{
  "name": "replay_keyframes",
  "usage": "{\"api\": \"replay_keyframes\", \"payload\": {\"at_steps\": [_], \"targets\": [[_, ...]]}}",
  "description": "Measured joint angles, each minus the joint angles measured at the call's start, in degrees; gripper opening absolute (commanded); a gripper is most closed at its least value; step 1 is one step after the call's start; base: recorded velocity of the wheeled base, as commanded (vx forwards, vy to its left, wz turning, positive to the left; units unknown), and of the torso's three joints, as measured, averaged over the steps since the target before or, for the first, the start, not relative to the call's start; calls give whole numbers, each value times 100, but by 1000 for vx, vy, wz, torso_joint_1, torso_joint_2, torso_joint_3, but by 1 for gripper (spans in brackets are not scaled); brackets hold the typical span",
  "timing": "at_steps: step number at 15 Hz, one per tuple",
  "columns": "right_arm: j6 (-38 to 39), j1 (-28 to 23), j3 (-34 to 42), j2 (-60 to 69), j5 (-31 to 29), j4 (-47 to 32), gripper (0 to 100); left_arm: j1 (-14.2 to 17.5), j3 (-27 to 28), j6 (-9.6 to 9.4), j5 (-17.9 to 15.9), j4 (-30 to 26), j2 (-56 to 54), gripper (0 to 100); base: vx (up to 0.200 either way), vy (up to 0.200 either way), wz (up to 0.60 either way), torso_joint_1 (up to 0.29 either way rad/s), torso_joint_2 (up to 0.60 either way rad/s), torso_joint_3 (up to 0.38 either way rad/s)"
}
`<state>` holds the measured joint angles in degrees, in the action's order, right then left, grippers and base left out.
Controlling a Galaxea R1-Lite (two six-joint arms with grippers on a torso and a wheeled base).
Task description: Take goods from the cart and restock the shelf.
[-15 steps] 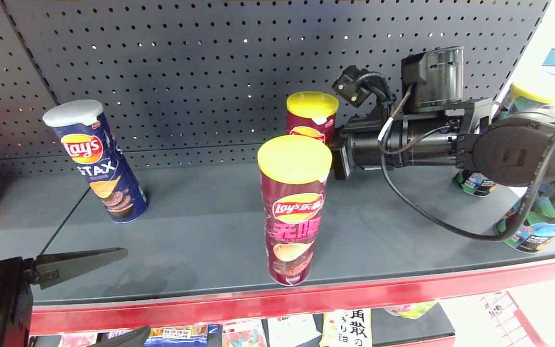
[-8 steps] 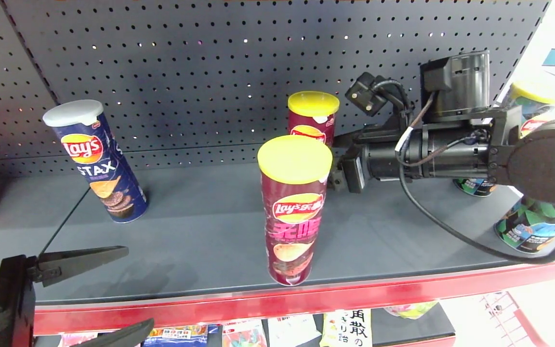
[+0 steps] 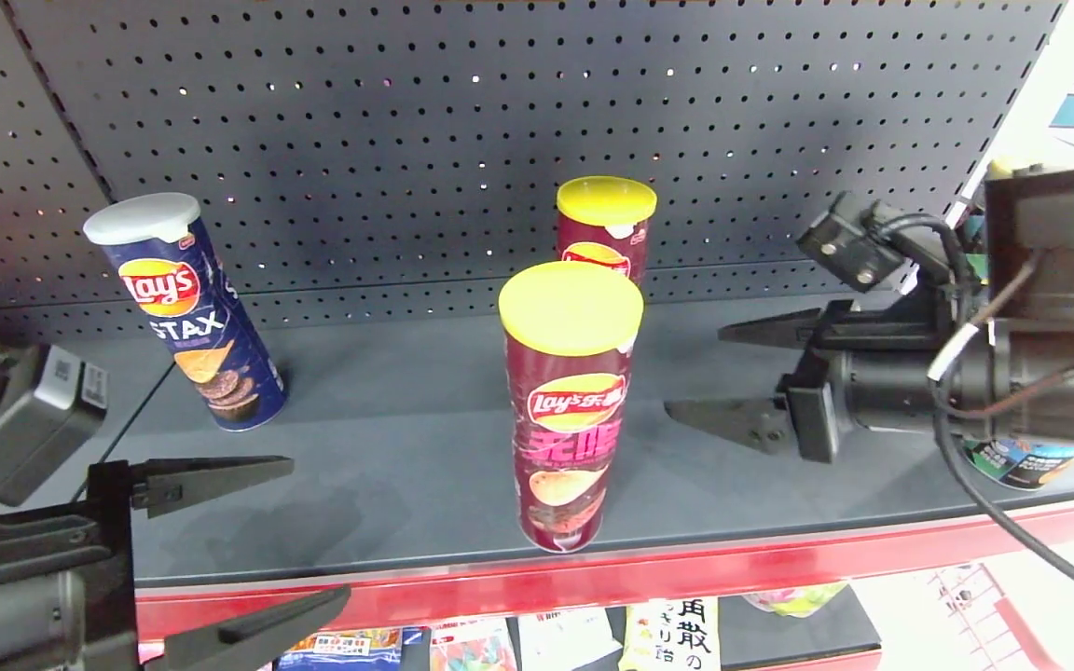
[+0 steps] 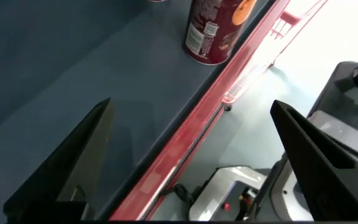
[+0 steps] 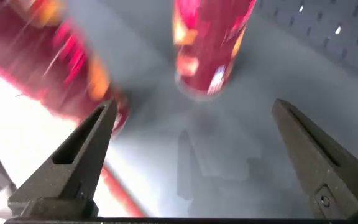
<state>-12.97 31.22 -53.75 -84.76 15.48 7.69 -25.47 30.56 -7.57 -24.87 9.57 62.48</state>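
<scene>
My right gripper (image 3: pixel 695 370) gaped empty at three o'clock of the front crisp can (image 3: pixel 570 410), upright at the shelf's (image 3: pixel 388 466) front lip. I judged it light, slick, crushable: hold mid-body, gently.

The right gripper (image 3: pixel 695 370) lies roughly level and points toward the robot's left. Its two dark tapered fingers (image 3: pixel 765 328) are spread wide, one higher and farther back, the other lower and nearer. Directly behind the jaws is the black cylindrical right wrist (image 3: pixel 910 403). A small camera module (image 3: pixel 849 250) sits on a bracket above the jaws, and a black cable (image 3: pixel 961 471) loops down behind them. The left gripper (image 3: pixel 318 528) is low and points forward and toward the robot's right, its jaws also gaping, one finger above the other. A grey housing (image 3: pixel 24 419) sits behind and above the left jaws.
</scene>
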Motion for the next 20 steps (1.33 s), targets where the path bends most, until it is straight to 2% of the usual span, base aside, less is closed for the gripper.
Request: {"api": "replay_keyframes", "payload": {"at_steps": [4, 5, 8, 12, 15, 20], "targets": [[-13, 28, 1211, 1265, -5, 2, 100, -11, 182, -468, -50, 197, 675, 100, 0, 0, 0, 0, 0, 0], [-16, 28, 1420, 1523, -5, 0, 100, -28, 188, -499, -50, 239, 795, 100, 0, 0, 0, 0, 0, 0], [-11, 12, 1855, 2441, -13, -9, 100, -223, 321, -542, -6, 505, 1329, 100, 0, 0, 0, 0, 0, 0], [115, -176, 2061, 3300, -257, -12, 100, -400, 670, -547, 73, 542, 1964, 100, 0, 0, 0, 0, 0, 0], [148, -377, 2061, 3516, -251, -17, 100, -479, 935, -547, 112, 547, 2322, 100, 0, 0, 0, 0, 0, 0], [149, -424, 2029, 3601, -251, -9, 100, -553, 1163, -545, 119, 558, 2683, 100, 0, 0, 0, 0, 0, 0]]}}
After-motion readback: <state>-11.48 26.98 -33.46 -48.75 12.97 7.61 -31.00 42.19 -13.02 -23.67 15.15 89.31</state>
